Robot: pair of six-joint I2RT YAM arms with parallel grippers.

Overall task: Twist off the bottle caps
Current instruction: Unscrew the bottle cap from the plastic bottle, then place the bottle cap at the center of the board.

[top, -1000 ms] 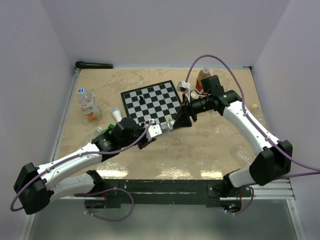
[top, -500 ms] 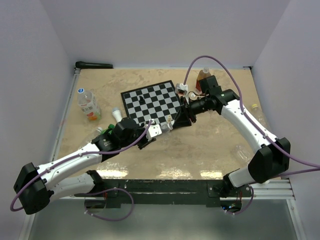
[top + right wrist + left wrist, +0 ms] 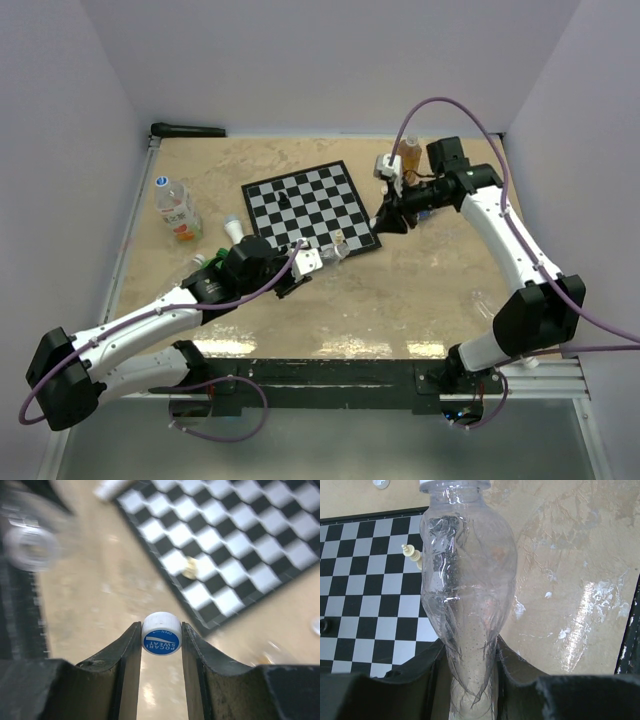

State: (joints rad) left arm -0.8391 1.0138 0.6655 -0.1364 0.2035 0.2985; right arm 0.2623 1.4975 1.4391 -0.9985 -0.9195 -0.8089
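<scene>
Near the front edge of the desk [image 3: 420, 300], the left hand [image 3: 470, 667] is squeezed shut on a clear crushed bottle [image 3: 467, 580]. The bottle points at the chessboard [image 3: 310, 205]. Farther back, by the board's right corner, the right hand [image 3: 161, 632] pinches a white and blue bottle cap [image 3: 161, 641] between its fingers. An orange-label bottle [image 3: 177, 210] stands by the left edge. An orange drink bottle [image 3: 408, 152] stands near the far edge.

Clear plastic bottle [image 3: 465, 580], crumpled, glossy. Smooth white plastic bottle cap [image 3: 161, 639], blue printed top. Beige marbled table [image 3: 570, 555] shiny with glare; chessboard [image 3: 365, 580] flat, low sheen.
</scene>
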